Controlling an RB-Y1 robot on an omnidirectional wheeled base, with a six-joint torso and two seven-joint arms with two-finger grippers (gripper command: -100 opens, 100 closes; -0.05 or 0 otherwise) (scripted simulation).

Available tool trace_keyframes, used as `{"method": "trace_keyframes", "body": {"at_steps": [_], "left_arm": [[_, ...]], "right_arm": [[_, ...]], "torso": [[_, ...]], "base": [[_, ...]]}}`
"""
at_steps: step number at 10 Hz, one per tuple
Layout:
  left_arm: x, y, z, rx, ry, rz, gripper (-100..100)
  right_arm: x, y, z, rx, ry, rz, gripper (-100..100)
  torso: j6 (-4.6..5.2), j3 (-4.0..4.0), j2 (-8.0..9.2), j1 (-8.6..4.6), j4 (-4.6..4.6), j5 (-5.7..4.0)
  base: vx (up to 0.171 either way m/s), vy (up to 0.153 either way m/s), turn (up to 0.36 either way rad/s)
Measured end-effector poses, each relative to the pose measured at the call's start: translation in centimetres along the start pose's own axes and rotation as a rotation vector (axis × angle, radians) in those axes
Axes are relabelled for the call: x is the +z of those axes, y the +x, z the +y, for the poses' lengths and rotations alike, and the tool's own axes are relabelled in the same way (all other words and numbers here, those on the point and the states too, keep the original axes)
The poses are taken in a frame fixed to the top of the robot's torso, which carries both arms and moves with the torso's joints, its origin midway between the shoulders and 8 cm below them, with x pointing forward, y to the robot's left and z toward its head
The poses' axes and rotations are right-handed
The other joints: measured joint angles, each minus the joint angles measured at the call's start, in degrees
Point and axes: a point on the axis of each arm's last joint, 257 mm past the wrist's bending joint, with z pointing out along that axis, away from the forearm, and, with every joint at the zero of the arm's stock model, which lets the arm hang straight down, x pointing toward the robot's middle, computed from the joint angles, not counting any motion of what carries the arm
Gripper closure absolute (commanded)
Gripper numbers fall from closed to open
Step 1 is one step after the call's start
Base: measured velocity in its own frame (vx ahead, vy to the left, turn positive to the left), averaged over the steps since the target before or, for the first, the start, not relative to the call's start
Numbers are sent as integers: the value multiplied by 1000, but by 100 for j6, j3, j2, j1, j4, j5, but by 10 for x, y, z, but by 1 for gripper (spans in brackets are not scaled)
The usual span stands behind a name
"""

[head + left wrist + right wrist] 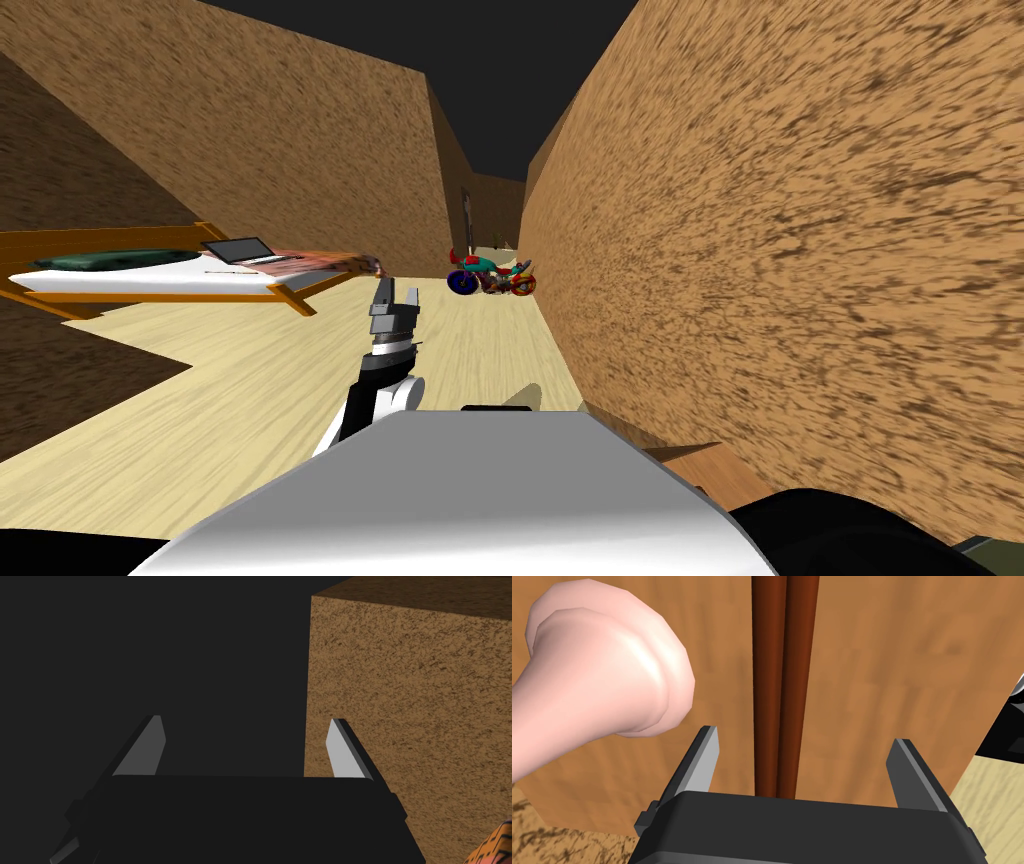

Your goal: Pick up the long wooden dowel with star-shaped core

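Your right gripper (806,735) was open around the dowel (777,676), nothing grabbed yet; your left gripper (247,720) was open too.

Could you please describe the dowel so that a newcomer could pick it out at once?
Find the light brown wooden surface in front of the right gripper. On it, beside a pale pink lump, the dowel runs straight out between the gripper's open fingers. It alone is long, thin and dark red-brown, with a groove along its length.
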Motion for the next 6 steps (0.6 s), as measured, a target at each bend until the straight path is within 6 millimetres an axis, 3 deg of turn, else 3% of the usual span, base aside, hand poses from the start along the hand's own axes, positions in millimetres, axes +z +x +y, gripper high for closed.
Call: {"method": "trace_keyframes", "body": {"at_steps": [4, 5, 6], "left_arm": [[0, 0, 0, 0, 0, 0, 0], [0, 0, 0, 0, 0, 0, 0], [0, 0, 0, 0, 0, 0, 0]], "right_arm": [[1, -2, -1, -80, 17, 9, -100], [2, -3, -2, -107, 23, 11, -100], [2, -3, -2, -112, 25, 12, 100]], "torso": [[2, -40, -69, 12, -16, 3], [0, -43, -74, 23, -17, 5], [-6, -30, -48, 17, -13, 6]], "base": [[164, 9, -255], [79, 34, -47], [14, 6, 9]]}}
